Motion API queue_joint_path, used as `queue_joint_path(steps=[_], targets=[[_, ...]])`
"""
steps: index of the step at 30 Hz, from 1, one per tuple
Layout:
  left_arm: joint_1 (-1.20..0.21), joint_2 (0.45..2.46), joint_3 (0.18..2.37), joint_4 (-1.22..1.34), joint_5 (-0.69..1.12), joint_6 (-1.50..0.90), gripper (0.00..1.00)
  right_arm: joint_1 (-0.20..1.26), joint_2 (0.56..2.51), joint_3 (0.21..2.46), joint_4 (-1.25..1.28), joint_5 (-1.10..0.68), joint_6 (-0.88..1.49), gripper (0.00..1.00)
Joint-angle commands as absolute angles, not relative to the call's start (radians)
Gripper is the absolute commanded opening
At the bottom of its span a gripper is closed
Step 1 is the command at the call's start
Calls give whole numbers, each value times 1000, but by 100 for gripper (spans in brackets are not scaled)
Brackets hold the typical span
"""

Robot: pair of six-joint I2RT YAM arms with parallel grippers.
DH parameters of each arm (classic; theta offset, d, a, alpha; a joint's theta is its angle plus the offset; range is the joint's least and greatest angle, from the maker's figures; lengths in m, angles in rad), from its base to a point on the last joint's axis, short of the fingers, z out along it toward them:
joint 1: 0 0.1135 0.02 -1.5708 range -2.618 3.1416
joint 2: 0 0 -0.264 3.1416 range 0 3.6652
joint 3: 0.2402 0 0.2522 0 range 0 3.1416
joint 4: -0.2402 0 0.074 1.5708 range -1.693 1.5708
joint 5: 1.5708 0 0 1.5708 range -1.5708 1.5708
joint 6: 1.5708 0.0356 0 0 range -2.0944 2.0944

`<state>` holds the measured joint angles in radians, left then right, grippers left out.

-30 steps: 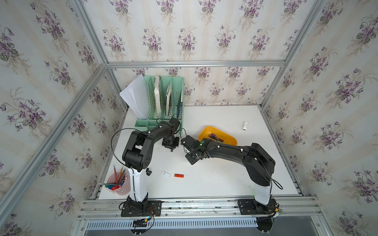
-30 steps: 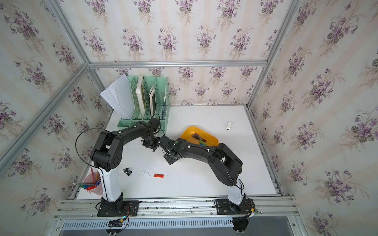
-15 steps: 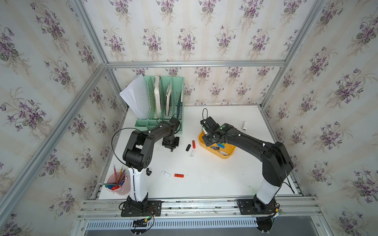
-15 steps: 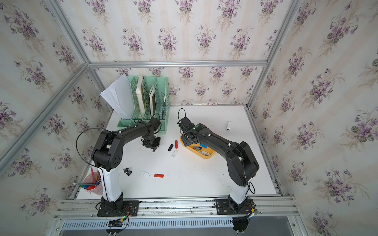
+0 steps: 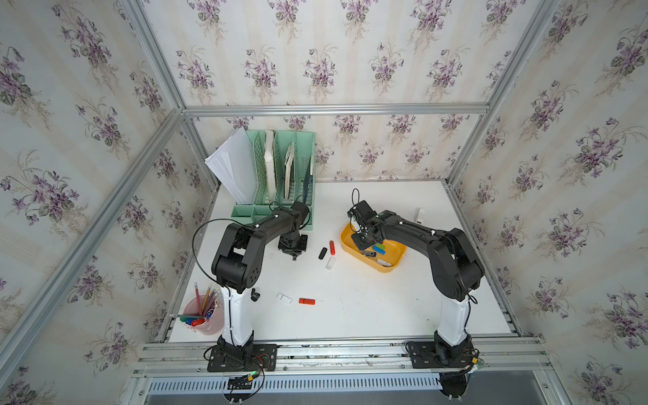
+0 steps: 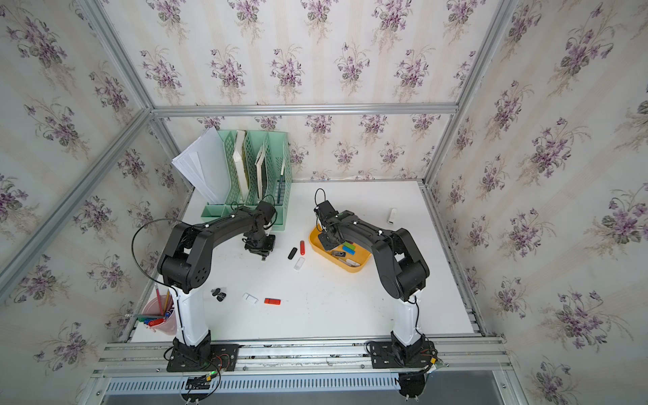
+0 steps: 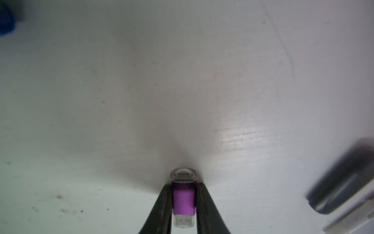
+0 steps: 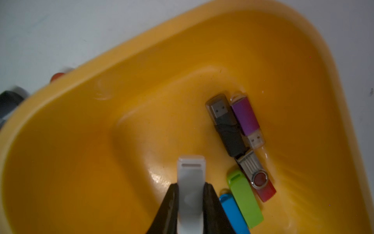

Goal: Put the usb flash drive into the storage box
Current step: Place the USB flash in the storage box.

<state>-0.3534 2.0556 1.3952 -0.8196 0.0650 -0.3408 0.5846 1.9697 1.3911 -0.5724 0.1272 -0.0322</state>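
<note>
Right wrist view, up close: we've got the right gripper [image 8: 191, 187] clamped on a white usb flash drive [image 8: 190, 172] over the yellow storage box [image 8: 81, 141]. Farther off, our left gripper [image 7: 183, 185] pinches a purple usb flash drive [image 7: 183, 199] down at the table [image 5: 350, 315], near the green organizer [image 5: 280, 164].

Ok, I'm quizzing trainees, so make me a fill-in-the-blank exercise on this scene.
1. The left gripper is shut on a ___ drive.
2. The right gripper holds a white drive above the box; there a ___ drive lies between the blue drive and the red drive.
3. The pencils stand in a ___ cup.
Missing: purple; green; pink.
</note>
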Motion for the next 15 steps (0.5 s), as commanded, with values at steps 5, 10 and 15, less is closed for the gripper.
queue_joint_path(steps=[5,10,15], targets=[[-355,2115,1373,-881,75,-345,25,558,2041,1421,-534,86,-64,11],[-357,2118,1379,-881,78,-347,25,552,2068,1444,-536,93,-67,12],[-366,2122,1379,-882,80,-349,25,512,2076,1456,-541,93,-65,27]])
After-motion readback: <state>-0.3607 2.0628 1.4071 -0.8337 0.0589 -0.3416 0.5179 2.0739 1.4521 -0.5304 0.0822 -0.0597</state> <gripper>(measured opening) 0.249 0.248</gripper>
